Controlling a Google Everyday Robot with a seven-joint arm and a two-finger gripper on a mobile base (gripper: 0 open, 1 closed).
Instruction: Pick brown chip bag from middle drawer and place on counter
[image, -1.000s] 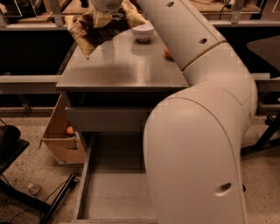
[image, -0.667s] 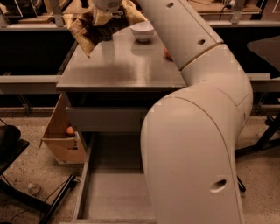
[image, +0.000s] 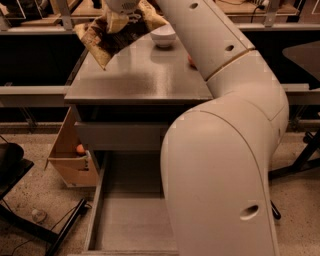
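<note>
While the jaws release its top, the brown chip bag (image: 116, 36) hangs above the counter (image: 142, 82)

Crinkly glossy brown chip bag (image: 111, 42) in pale plastic fingers (image: 117, 21) of gripper (image: 120, 22) above smooth, semi-gloss counter (image: 145, 80)

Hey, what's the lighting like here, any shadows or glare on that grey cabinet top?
Camera view: dim, warm light; the counter shows a soft sheen, with a dark shadow under the chip bag being released by the claw at the top edge; the open drawer looks dim and flat.
</note>
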